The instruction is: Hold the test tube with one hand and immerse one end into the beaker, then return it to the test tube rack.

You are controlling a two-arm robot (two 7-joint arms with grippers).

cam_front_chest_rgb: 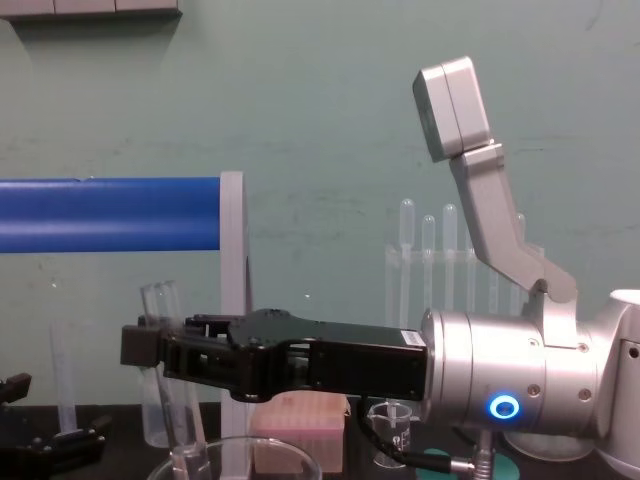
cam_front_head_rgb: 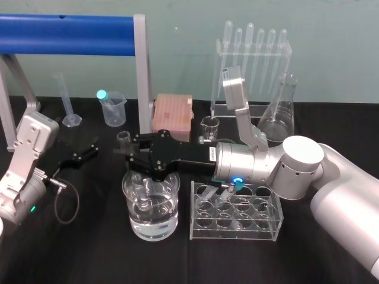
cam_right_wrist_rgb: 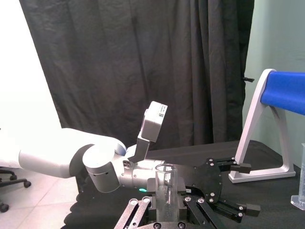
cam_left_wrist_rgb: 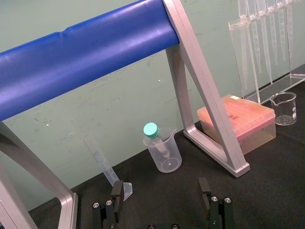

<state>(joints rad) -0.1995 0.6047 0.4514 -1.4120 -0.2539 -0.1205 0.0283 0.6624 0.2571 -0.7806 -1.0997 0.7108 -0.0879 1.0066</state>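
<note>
Care belongs in the lift: the right gripper is clamped on the tilted test tube, whose lower end sits inside the beaker, so it should rise clear of the rim before crossing to the rack; the left gripper sits open, far left.

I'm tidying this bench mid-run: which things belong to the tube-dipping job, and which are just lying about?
In use:
test tube; right tool gripping it; big beaker; tube rack.

Lying about:
left tool, open and parked; pipette stand; flask; pink box; small glass beaker; plastic beaker with capped tube; measuring cylinder.
</note>
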